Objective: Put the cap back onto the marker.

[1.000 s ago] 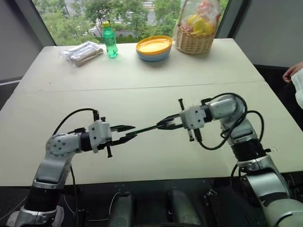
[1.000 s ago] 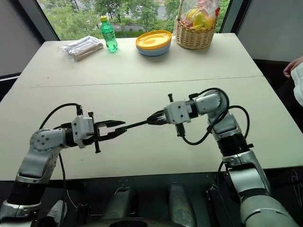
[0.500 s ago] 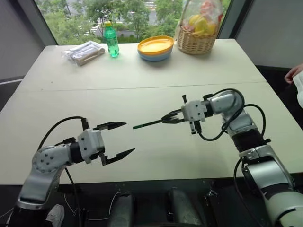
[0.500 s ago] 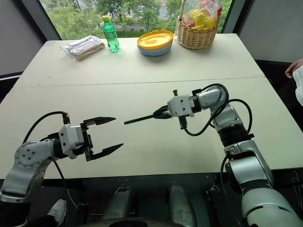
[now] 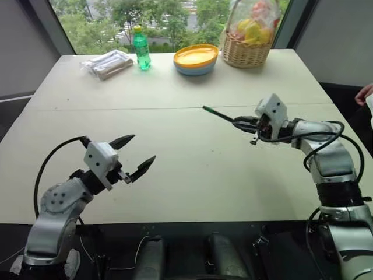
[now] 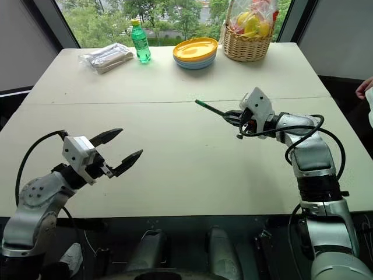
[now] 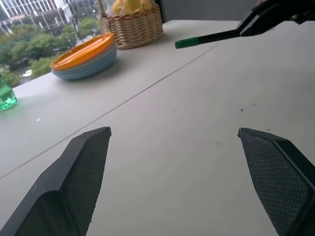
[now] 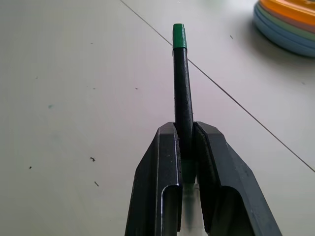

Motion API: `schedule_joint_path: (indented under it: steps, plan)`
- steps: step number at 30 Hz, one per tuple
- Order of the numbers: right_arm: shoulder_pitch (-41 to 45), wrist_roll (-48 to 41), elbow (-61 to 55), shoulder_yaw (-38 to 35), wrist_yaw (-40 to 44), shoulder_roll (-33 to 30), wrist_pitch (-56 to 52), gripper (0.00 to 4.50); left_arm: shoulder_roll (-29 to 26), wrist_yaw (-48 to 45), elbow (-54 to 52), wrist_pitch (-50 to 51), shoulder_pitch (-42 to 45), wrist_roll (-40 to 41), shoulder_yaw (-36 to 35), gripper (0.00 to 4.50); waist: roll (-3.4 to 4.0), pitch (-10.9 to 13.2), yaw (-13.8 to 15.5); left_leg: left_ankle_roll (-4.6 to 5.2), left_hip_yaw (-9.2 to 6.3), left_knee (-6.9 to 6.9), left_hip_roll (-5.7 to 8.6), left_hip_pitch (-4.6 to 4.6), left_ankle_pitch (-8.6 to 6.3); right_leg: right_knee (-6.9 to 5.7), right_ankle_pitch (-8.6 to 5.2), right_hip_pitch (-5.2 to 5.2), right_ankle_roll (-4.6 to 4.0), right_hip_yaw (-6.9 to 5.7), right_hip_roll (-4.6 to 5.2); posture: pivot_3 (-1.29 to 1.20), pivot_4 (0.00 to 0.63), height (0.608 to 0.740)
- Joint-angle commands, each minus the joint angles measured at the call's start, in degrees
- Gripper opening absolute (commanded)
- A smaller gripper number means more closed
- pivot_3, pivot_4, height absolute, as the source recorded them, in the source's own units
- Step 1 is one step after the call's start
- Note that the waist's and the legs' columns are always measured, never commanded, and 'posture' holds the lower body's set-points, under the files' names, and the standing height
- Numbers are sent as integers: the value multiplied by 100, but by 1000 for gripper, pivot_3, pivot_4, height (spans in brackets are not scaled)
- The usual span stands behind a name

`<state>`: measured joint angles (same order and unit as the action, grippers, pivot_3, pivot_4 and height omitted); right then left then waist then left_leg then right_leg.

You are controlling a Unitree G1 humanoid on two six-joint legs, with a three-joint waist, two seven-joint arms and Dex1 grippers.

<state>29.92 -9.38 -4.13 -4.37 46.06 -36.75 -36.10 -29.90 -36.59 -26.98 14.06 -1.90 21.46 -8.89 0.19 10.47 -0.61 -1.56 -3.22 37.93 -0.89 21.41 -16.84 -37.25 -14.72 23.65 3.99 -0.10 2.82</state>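
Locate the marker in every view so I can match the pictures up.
Left eye view: marker right of centre, above the table, clamped in the right gripper.
Right eye view: marker right of centre.
Left wrist view: upper right.
Right wrist view: centre, between the fingers.
Shared landmark: the stacked plates.

Worktop (image 5: 175,169): pale cream, a seam running across its middle; along the far edge, from left to right: clear plastic packet (image 5: 106,63); green bottle (image 5: 140,48), upright; stacked plates (image 5: 196,60), orange uppermost; wicker basket (image 5: 249,42) of wrapped fruit.
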Motion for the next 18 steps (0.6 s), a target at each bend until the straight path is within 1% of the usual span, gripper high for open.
schedule_joint_path:
  steps: [1,4,7,10,18]
  plan:
    - [-264,12,-820,-664,-1159,285,-1345,0,13,14,57,130,266,52,141,4338,-1,0,0,0,0,0,0,0,0,0,0,0,0,0,0,0,150,740]
    - [-609,89,-1233,-851,-1770,526,-1910,0,54,-28,269,223,530,134,208,4338,-1,-1,-1,0,-1,0,-1,1,0,0,0,0,0,0,-4,0,150,740]
    - [-958,214,-1457,-857,-2213,633,-2008,0,83,-41,397,381,737,232,239,4338,-1,-1,-14,0,0,0,0,1,0,0,0,0,0,0,-4,0,150,740]
    - [-1088,264,-1404,-1060,-2676,848,-2106,0,78,-63,466,474,854,271,268,4338,-1,-1,-33,1,2,0,-1,0,0,0,0,1,0,0,-5,0,150,740]
    - [-1151,275,-1054,-1153,-3160,939,-1972,0,26,-91,394,749,944,386,276,4338,-1,-1,-25,1,0,0,-1,0,0,0,0,1,1,0,-8,0,150,740]
